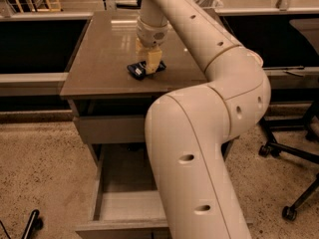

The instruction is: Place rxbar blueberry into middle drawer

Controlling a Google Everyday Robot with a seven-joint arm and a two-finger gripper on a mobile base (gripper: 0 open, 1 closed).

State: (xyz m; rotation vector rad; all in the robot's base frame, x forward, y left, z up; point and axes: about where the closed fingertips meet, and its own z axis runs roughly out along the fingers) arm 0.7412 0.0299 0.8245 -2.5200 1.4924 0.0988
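The rxbar blueberry (135, 70), a small dark navy bar, lies flat on the brown cabinet top (99, 59) near its front middle. My gripper (151, 64) reaches down from above and sits right over the bar's right half, at table height. The bar's left end sticks out to the left of it. The middle drawer (127, 205) is pulled open below the cabinet front, showing a pale grey floor and grey side walls. My large cream arm covers the drawer's right part.
A closed grey drawer front (107, 129) sits above the open drawer. A cream bowl (257, 59) peeks out behind my arm at the cabinet's right. Office chair bases (286, 151) stand on the speckled floor at right. A black wheel (33, 220) is at bottom left.
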